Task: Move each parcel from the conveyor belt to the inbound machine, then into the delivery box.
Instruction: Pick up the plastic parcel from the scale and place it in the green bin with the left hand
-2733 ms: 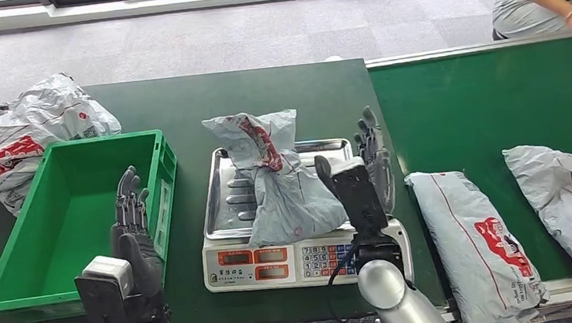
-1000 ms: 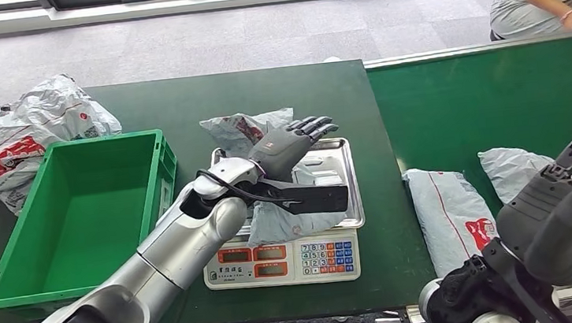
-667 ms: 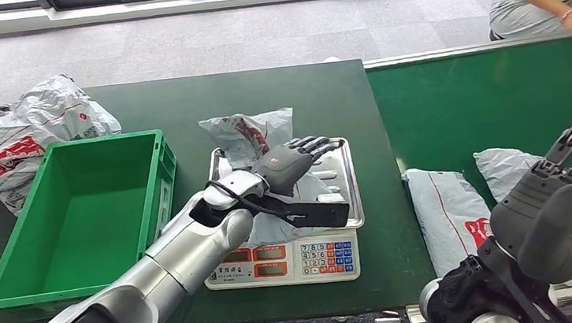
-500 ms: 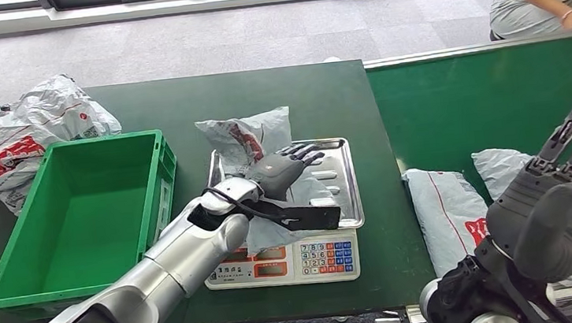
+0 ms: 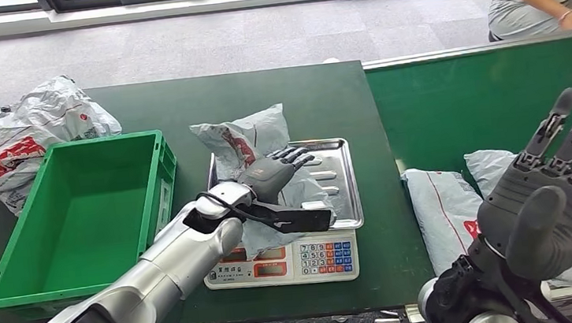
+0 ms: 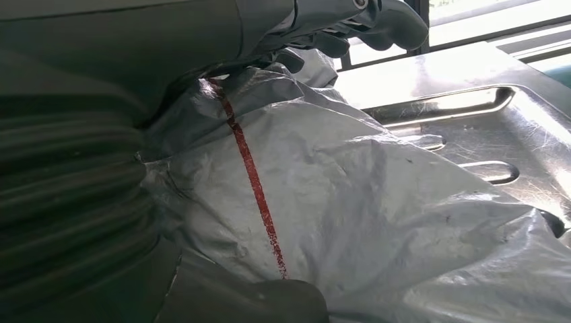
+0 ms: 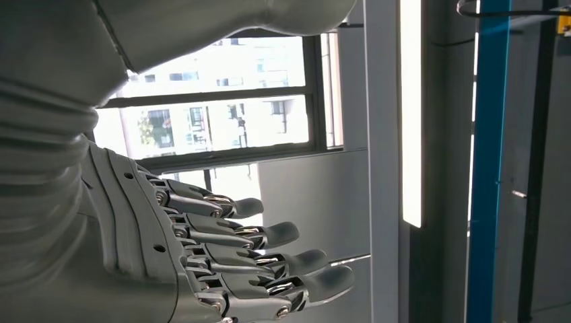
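My left hand (image 5: 270, 175) grips the soft, crinkly parcel (image 5: 253, 145) mid-body (probably light, slippery), right hand (image 5: 562, 182) spread, holding nothing.

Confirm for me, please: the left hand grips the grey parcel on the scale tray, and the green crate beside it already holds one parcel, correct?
Not quite. The head view shows the green crate holding nothing. The rest stands: the left hand grips the grey parcel on the scale tray.

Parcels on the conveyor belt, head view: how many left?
2. One parcel lies at the near left edge of the conveyor belt; a second lies just right of it, partly hidden behind the raised right hand.
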`<action>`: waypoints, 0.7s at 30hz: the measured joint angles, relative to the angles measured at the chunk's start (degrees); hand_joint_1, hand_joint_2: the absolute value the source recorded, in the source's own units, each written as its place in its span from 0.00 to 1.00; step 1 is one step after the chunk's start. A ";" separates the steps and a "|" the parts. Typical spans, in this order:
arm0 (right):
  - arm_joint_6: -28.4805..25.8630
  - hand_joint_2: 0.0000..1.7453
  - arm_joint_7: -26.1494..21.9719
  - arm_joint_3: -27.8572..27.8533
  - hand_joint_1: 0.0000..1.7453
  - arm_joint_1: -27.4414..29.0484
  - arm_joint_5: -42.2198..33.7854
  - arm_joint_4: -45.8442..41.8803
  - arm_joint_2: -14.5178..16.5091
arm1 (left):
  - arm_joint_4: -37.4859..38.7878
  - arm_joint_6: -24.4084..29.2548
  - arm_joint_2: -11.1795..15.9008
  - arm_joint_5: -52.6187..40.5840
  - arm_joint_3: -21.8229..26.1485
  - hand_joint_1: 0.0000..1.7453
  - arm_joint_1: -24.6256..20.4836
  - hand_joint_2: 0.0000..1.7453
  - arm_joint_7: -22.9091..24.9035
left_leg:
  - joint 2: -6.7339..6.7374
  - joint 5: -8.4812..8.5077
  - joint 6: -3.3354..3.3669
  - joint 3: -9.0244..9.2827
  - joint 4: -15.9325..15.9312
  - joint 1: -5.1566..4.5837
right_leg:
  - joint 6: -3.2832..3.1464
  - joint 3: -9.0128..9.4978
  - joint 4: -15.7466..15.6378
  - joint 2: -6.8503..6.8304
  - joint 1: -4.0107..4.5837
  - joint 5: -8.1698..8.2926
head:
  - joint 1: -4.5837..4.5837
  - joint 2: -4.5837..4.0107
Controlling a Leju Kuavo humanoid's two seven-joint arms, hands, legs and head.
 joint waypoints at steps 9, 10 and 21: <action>-0.06 1.00 -0.85 0.01 0.00 0.38 -1.12 1.22 -0.02 | 0.09 -1.61 2.30 -0.19 0.00 1.00 0.60 1.00 -0.64 | 0.00 -0.04 -0.06 -0.05 -0.06 0.00 | -0.10 0.22 0.00 0.00 0.04 -0.07 | -0.01 0.00; -0.06 1.00 -0.85 0.02 0.00 0.39 -1.15 1.33 -0.02 | 0.09 -1.78 2.57 -0.22 0.00 1.00 0.66 1.00 -0.76 | 0.00 -0.04 -0.07 -0.04 -0.06 0.00 | -0.11 0.23 0.00 0.00 0.05 -0.08 | -0.01 0.00; -0.32 1.00 -1.47 0.30 0.00 1.28 -1.81 1.73 -0.02 | 0.01 -2.91 4.53 -1.22 0.00 1.00 0.73 1.00 -1.46 | 0.00 0.03 -0.17 0.32 -0.07 0.00 | -0.17 0.29 0.01 0.00 0.05 -0.04 | -0.01 0.00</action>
